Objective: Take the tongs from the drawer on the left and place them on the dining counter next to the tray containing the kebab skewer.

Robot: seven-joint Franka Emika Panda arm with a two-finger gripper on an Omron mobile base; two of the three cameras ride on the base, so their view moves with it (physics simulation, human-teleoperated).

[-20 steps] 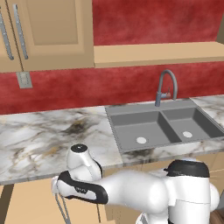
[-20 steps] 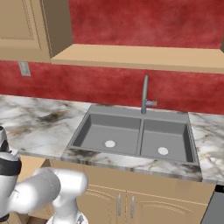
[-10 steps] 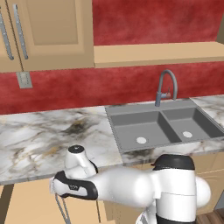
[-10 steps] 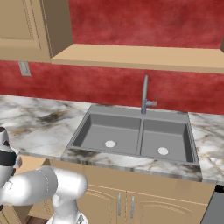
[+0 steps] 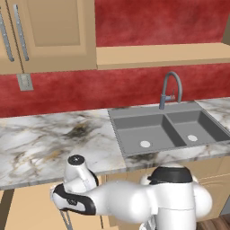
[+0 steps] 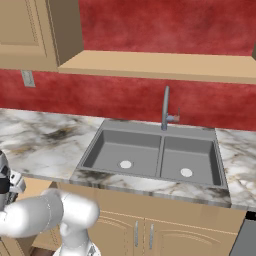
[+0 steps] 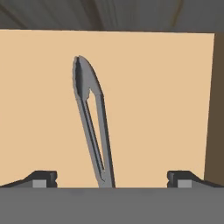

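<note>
In the hand view the slim grey metal tongs (image 7: 91, 118) lie on the light-tan floor of the open drawer (image 7: 157, 100), arm tips far from me and joined end near the bottom edge. My gripper (image 7: 111, 177) hovers above them, open, with its dark fingertips (image 7: 43, 177) spread wide on either side and touching nothing. In the left base view my hand (image 5: 72, 202) hangs low, below the worktop edge over the drawer (image 5: 27, 209). The dining counter, the tray and the kebab skewer are out of view.
A marble worktop (image 5: 40, 143) with a grey double sink (image 5: 166, 130) and a faucet (image 5: 173, 92) runs above the drawer. Tan wall cabinets (image 5: 49, 31) hang over it. Cabinet doors (image 6: 145, 230) stand under the sink. The drawer's darker side wall (image 7: 215, 109) is at the right.
My arm has sunk slightly lower and to the left over the drawer. The jaws have stayed open and the tongs have not moved.
</note>
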